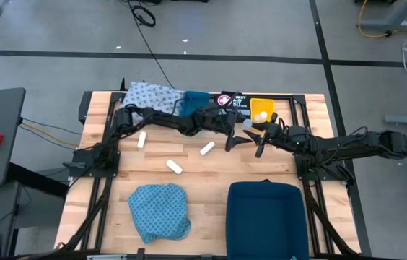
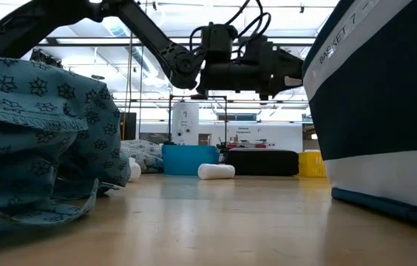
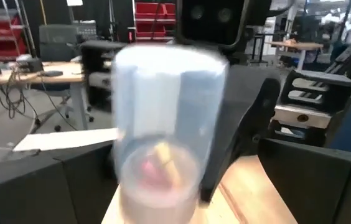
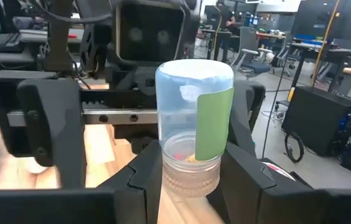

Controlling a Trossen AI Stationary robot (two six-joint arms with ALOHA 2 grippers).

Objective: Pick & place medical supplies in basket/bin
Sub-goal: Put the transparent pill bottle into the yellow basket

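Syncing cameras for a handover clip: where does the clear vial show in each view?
High view: vial right of centre, beside the yellow bin.
Low view: cannot make it out.
Left wrist view: centre, blurred, inside the open left gripper.
Right wrist view: centre, in the right gripper.
Shared landmark: the wooden table.

Clear glossy plastic vial (image 4: pixel 193 137) with matt green label, soft printed teal cloth (image 1: pixel 159 210), smooth wooden table (image 1: pixel 211 173)

Both arms (image 1: pixel 167 119) matte black w/ black cables; left pincer (image 4: pixel 132 115) rail prob. bare metal.
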